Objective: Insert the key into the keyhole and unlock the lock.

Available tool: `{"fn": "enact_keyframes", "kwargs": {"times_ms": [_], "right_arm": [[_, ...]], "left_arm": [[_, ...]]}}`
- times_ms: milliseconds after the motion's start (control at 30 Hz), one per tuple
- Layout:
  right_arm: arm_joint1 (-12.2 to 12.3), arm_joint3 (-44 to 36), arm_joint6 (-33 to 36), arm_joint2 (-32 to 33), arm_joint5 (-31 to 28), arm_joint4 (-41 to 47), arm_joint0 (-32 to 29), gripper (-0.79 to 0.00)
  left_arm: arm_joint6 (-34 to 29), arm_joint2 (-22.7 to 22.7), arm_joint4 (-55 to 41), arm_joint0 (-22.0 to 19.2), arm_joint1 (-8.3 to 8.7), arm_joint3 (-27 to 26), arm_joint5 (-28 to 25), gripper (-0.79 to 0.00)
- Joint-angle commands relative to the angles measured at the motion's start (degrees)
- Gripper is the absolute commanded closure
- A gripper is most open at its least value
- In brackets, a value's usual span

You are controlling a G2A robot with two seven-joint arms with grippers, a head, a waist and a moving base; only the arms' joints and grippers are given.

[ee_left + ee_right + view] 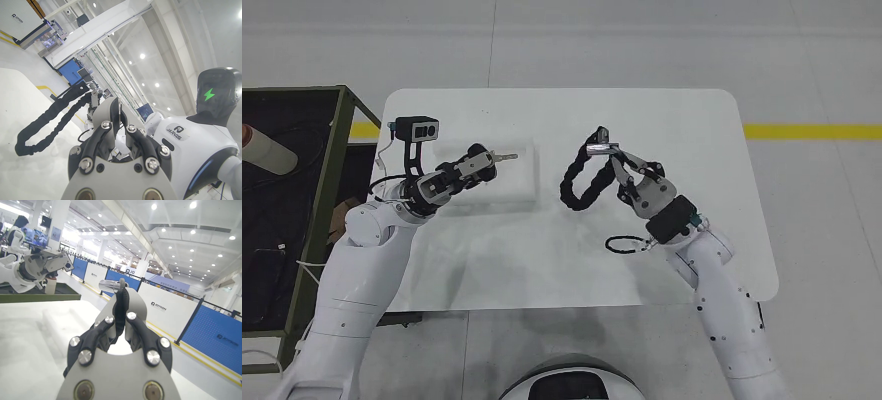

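My left gripper (485,162) is shut on a thin metal key (505,156), whose blade points right toward the lock. In the left wrist view the key (119,108) stands edge-on between the pads. My right gripper (622,163) is shut on the lock's black fabric sleeve (120,306), just behind the silver lock cylinder (599,148). The cylinder (108,284) sticks out sideways past the fingertips. Its keyhole face (94,92) is turned toward the key, with a gap between them. The black sleeved chain (582,186) hangs in a loop clear of the table.
Under my left gripper a white foam block (512,185) lies on the white table (562,270). A small black cord loop (623,244) rests by my right wrist. A dark green cart (302,200) holding a pale roll (267,150) stands off the table's left edge.
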Motion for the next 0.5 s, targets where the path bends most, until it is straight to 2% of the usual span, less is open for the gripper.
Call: {"fn": "enact_keyframes", "kwargs": {"times_ms": [0,67,300,367,400,467], "right_arm": [[-0.13,0.45,-1.99,-0.42,0.31,1.12,0.74,0.0],[-0.12,0.31,-3.83,-0.46,0.87,0.63,1.12,0.0],[-0.12,0.31,-3.83,-0.46,0.87,0.63,1.12,0.0],[0.04,-2.13,-3.15,-0.95,-1.16,0.56,-0.82,0.0],[0.15,-3.31,-3.04,-0.79,-2.12,0.78,-1.43,0.0],[0.35,-4.21,-1.18,-1.1,-4.72,0.53,-1.97,0.0]], "left_arm": [[0.0,0.0,0.0,0.0,0.0,0.0,0.0,0.0],[0.0,0.0,0.0,0.0,0.0,0.0,0.0,0.0],[0.43,-0.31,1.11,0.25,0.04,-0.26,-0.43,0.0],[8.06,-3.68,14.12,1.66,0.12,-3.45,-8.07,0.0],[11.25,-3.62,19.89,2.53,-0.02,-5.51,-11.25,0.0],[14.6,-1.48,22.48,3.91,-0.44,-6.74,-14.6,0.0]]}}
